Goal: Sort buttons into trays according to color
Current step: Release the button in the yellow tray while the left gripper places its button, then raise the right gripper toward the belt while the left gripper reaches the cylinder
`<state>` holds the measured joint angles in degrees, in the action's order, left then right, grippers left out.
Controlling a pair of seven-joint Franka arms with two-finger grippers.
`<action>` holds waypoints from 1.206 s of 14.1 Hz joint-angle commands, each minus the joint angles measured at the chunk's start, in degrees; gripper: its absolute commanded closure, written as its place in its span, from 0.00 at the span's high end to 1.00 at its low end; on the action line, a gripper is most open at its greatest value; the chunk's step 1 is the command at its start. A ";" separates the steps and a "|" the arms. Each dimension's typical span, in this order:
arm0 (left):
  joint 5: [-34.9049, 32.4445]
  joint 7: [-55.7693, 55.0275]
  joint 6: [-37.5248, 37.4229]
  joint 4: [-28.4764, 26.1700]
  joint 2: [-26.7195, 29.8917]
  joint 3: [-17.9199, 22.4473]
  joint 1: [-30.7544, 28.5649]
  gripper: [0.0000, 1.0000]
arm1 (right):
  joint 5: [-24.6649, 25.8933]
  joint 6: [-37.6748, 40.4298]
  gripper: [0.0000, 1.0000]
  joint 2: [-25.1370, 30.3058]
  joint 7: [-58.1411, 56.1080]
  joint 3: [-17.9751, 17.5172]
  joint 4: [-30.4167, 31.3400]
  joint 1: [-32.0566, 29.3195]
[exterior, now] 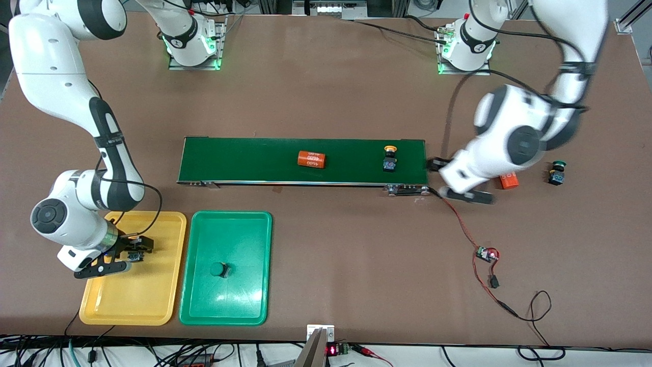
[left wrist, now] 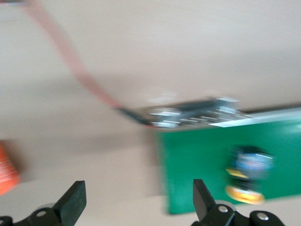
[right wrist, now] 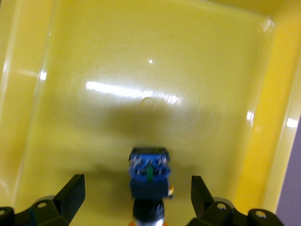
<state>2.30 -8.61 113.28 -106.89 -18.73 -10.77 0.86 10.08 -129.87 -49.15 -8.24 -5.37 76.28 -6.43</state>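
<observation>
Right tool (right wrist: 136, 200) spread over shallow yellow plastic tray (exterior: 153, 300), blue-bodied button (right wrist: 149, 176) lying between fingers (untouched). Left tool (left wrist: 138, 202) spread over worktop (exterior: 326, 92).

Left gripper (left wrist: 136, 197) fingers spread wide, right gripper (right wrist: 136, 193) fingers spread wide, left wrist high, right wrist low

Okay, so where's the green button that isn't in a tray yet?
In the front view the loose green button sits on the bare table at the left arm's end, past the conveyor belt, beside an orange cylinder.
</observation>
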 commanded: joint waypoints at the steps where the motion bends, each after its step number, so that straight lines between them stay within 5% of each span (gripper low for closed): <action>1: -1.06 1.05 -0.60 -0.51 -2.54 7.33 -1.29 1.00 | 0.03 13.01 1.00 7.73 2.52 -1.12 0.98 0.98; 5: -1.15 0.96 -0.78 -2.27 -3.42 8.13 -6.38 1.00 | -6.91 23.96 1.00 23.88 2.70 -1.30 11.92 0.89; 10: -1.94 1.14 -0.16 -4.91 -3.59 8.13 -11.84 1.00 | -8.49 20.55 1.00 42.70 3.58 -1.30 34.42 1.33; 17: -2.82 0.88 5.28 -7.37 -8.61 8.13 -13.69 1.00 | -8.67 18.53 1.00 59.42 5.69 -1.57 54.39 1.77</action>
<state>0.45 -7.48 117.20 -113.57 -27.66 -2.27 -12.39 2.32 -107.73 4.01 -3.32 -6.61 122.65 -4.93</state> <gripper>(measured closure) 0.000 0.000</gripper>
